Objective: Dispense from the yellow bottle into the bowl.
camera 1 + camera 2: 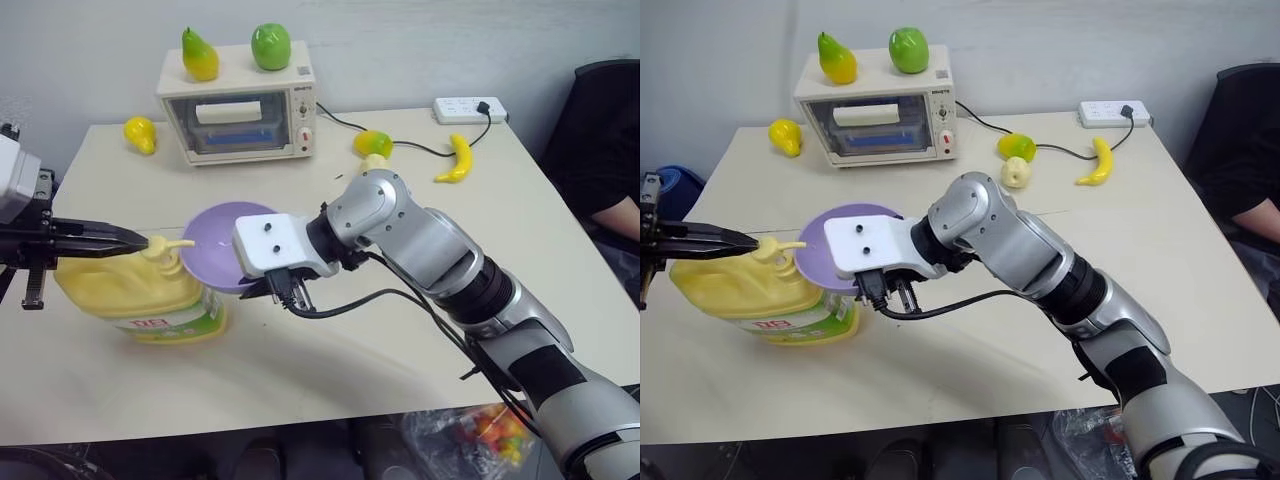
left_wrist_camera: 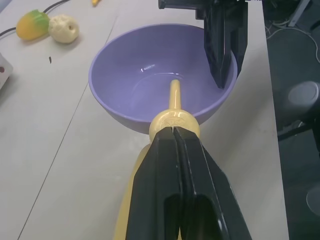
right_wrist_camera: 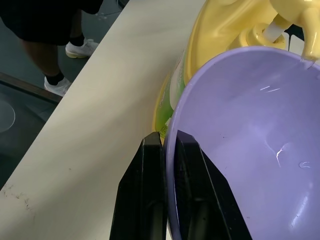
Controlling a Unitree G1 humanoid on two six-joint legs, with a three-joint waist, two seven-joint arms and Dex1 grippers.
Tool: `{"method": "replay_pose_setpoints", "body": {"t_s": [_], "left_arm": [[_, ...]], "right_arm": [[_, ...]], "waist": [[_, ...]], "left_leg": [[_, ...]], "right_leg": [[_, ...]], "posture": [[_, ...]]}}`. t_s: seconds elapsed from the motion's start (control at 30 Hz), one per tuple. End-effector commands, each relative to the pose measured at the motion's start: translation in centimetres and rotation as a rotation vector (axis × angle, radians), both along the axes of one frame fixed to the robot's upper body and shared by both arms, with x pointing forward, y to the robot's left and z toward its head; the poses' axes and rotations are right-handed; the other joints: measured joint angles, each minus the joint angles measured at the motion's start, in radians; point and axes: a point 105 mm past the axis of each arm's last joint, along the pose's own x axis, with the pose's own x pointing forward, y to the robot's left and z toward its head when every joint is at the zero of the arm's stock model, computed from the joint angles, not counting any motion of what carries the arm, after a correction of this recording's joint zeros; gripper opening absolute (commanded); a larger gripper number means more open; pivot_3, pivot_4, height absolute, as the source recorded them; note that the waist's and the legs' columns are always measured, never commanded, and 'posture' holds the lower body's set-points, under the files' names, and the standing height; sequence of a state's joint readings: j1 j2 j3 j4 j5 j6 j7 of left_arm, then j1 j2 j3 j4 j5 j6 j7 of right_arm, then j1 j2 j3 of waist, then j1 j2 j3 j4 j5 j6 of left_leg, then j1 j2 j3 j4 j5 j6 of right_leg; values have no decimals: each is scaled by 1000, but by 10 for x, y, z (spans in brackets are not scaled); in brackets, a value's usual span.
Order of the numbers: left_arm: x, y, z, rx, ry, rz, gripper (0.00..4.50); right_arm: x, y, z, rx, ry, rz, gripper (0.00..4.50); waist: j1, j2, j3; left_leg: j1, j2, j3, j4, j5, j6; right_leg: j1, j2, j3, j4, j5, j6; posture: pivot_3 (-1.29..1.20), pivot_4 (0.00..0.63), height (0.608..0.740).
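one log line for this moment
left gripper: shut, on pump of bottle | right gripper: shut on bowl rim, under spout | table

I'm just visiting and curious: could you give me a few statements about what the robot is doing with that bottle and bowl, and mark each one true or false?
1. The right tool grips the rim of the purple bowl. True.
2. The left tool, shut, rests on the pump top of the yellow bottle. True.
3. The bowl stands flat on the table. False: it is held tilted beside the bottle, under the spout.
4. The bottle lies on its side. False: it stands upright.
5. A pear and a green apple sit on the toaster oven. True.
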State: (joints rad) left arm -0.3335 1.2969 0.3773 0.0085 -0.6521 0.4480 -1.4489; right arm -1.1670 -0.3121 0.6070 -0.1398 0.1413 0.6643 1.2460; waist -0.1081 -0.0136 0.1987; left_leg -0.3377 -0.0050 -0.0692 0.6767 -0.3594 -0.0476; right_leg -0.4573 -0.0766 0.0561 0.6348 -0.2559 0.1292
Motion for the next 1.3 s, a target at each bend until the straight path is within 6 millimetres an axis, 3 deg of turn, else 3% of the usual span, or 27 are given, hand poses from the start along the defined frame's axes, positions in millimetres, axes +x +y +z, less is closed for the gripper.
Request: {"method": "replay_pose_setpoints", "body": {"t_s": [0.03, 0.17, 0.3, 0.47, 0.5, 0.6, 0.7, 0.87, 0.97, 1.07, 1.3], "left_arm": [[2, 2, -45, 61, 170, 25, 17], [2, 2, -48, 50, 176, 27, 17], [6, -1, -32, -2, 135, 27, 17], [3, -15, 21, -134, 36, -16, 17], [-1, -19, 39, -163, 8, -37, 17], [-10, -25, 69, -208, -38, -68, 17], [-15, -26, 77, -201, -50, -76, 17], [-23, -25, 73, -180, -8, -69, 17], [-29, -22, 71, -187, 30, -47, 589], [-39, -22, 68, -171, 42, -46, 1470], [-71, -21, 44, -130, 95, 22, 3609]], "right_arm": [[-11, 8, 9, 25, -41, 65, 0], [-11, 8, 8, 27, -42, 64, 0], [-9, 8, 7, 29, -42, 57, 0], [-7, 6, 7, 30, -44, 48, 0], [-5, 4, 8, 28, -45, 45, 0], [-3, 2, 9, 27, -47, 39, 0], [-1, -1, 9, 27, -45, 33, 0], [4, -7, 5, 33, -36, 5, 0], [11, -20, -2, 35, -26, -46, 0], [22, -42, -13, 24, -27, -119, 0], [66, -139, -56, -34, -79, -458, 0]], "waist": [[-1, 1, -1], [0, 7, -4], [1, 7, -4], [0, 5, -3], [-1, 3, -3], [-4, -4, -4], [-7, -3, -3], [-6, -3, -3], [-2, -4, -3], [1, -4, -3], [24, -5, -3]], "left_leg": [[2, 0, 0, -1, 0, 0], [6, 0, 0, -4, 0, 0], [12, 0, 0, -9, 1, 1], [10, 0, -1, -10, 1, 1], [8, 0, -2, -9, 1, 1], [-5, 1, -3, -9, 2, 0], [-13, 1, -3, -9, 4, -5], [-22, 0, 0, -10, 4, -6], [-23, 0, 0, -10, 4, -6], [-24, -1, 0, -9, 4, -6], [-23, -1, 1, -9, 3, -4]], "right_leg": [[1, 0, 0, 0, 0, 0], [6, 0, -1, -5, 0, 0], [11, 0, -1, -8, 0, 0], [11, 0, -1, -8, 0, 0], [9, 0, -2, -8, 0, 0], [-4, 1, -2, -5, 0, 0], [-13, 0, -2, -5, 0, 0], [-23, -2, -6, -6, 1, 0], [-23, -3, -9, -7, 1, 0], [-23, -3, -9, -8, 1, 0], [-22, -3, -9, -8, 1, 0]], "posture": [[0, 150, 740], [0, 150, 740], [0, 150, 740], [0, 150, 740], [0, 150, 740], [0, 150, 740], [0, 150, 740], [0, 150, 740], [0, 150, 740], [0, 150, 740], [0, 150, 740]]}}
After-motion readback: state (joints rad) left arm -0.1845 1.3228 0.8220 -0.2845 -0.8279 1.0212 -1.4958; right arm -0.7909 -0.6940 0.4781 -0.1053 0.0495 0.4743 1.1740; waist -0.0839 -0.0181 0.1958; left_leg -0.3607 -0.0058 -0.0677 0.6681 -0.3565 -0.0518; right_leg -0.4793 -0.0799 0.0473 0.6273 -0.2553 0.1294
